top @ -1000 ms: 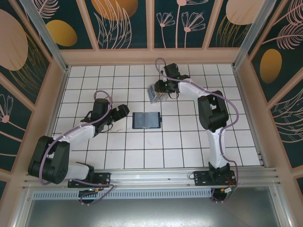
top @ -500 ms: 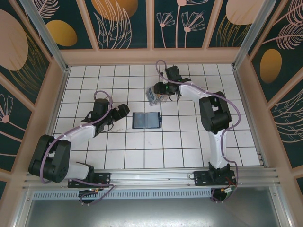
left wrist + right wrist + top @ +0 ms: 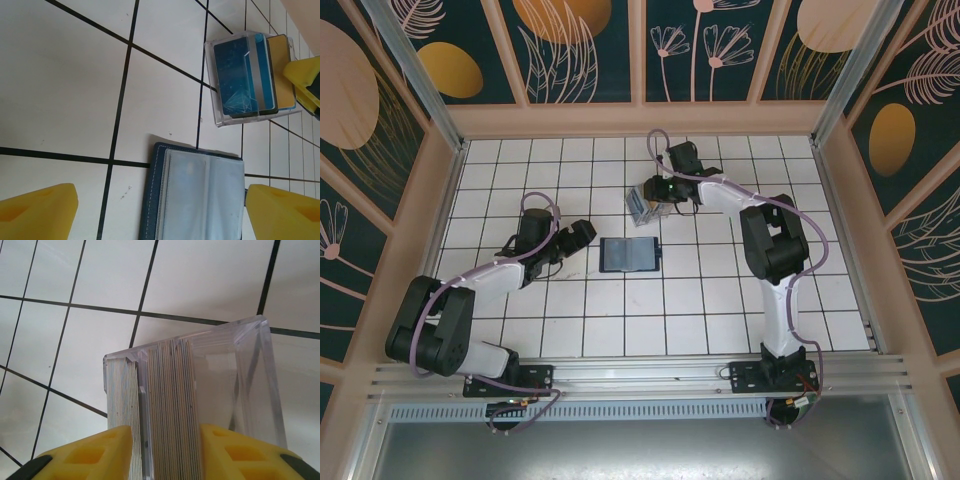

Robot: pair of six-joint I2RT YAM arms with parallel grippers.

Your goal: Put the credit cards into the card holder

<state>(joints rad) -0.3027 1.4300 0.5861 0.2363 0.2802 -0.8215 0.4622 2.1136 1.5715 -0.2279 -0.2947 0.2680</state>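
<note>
Over the card holder (image 3: pixel 639 206), right gripper (image 3: pixel 656 195) slightly farther left.

- Top external: overhead, behind the arms, whole white tiled table (image 3: pixel 620 320).
- Left wrist: near the clear plastic slotted card holder (image 3: pixel 215 95).
- Right wrist: closer still, same holder.

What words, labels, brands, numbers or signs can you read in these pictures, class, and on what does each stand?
None can be read.
The blue cards and tan card in the clear card holder show no legible print.
The open blue wallet is plain.
The wall panels bear plant patterns, no lettering.
</note>
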